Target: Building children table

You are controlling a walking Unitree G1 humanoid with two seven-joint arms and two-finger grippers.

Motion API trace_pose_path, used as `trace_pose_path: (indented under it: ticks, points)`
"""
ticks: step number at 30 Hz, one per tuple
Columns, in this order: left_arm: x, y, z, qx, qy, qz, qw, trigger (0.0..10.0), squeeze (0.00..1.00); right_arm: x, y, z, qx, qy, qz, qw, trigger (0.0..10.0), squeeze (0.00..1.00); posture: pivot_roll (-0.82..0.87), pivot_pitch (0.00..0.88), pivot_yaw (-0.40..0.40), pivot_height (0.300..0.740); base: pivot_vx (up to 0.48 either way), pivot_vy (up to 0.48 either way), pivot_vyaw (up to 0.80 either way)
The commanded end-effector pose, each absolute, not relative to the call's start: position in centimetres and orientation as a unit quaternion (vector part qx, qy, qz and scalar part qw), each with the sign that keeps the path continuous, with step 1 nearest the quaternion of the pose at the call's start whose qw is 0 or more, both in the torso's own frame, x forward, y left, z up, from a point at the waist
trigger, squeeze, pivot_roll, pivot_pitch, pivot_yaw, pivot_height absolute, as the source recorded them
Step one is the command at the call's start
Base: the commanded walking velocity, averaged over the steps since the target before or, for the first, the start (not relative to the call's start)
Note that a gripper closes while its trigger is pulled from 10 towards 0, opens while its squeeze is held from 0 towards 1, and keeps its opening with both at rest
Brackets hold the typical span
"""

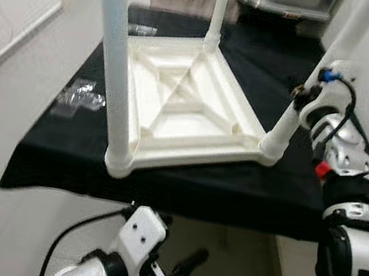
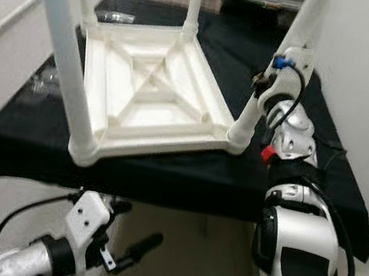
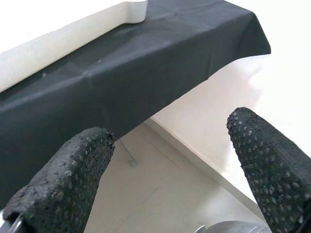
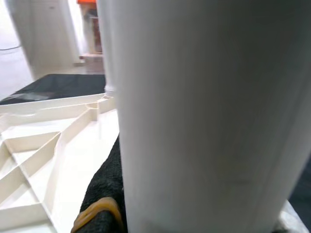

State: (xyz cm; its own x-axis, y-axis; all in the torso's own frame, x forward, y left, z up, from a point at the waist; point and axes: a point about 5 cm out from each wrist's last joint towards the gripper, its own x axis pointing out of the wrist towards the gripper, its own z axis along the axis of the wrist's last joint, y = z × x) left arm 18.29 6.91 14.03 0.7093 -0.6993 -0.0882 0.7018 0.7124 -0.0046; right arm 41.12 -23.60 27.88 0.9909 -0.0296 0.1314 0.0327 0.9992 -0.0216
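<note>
My left gripper point(image 1: 180, 266) hovers a little above table height, in front of the black cloth's point(image 1: 163, 177) front edge, fingers point(image 3: 63, 179) spread wide on nothing. Tabletop point(image 1: 190, 107) lies upside down on the cloth, legs upright in its corners. My right gripper point(image 1: 310, 96) is at the near-right leg point(image 1: 307, 88); wrist view has that leg pressed against a finger point(image 4: 104, 187), clamped, I judge. Likely step: seating this leg. Next: firm downward push. Plastic wrappers point(image 1: 81, 96) lie left.

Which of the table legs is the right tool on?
The near-right leg, at the tabletop corner closest to the robot's right arm. The right tool is against it; the other legs stand free.
</note>
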Motion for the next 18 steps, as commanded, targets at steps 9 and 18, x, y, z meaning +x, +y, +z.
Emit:
trace_pose_path:
  ticks: [9, 18]
  points:
    - [18.1, 6.9, 13.7, 0.02, 0.049, -0.381, 0.923, 10.0, 0.0, 41.0, -24.0, 23.4, -0.021, 0.012, -0.098, 0.995, 10.0, 0.0, 0.11, 0.179, -0.002, 0.74, 0.0, 0.0, 0.0]
    - [18.0, 6.8, 13.6, 0.019, 0.049, -0.384, 0.922, 10.0, 0.0, 40.9, -22.7, 22.0, 0.058, 0.036, -0.218, 0.974, 10.0, 0.0, 0.1, 0.162, 0.001, 0.74, 0.0, 0.0, 0.0]
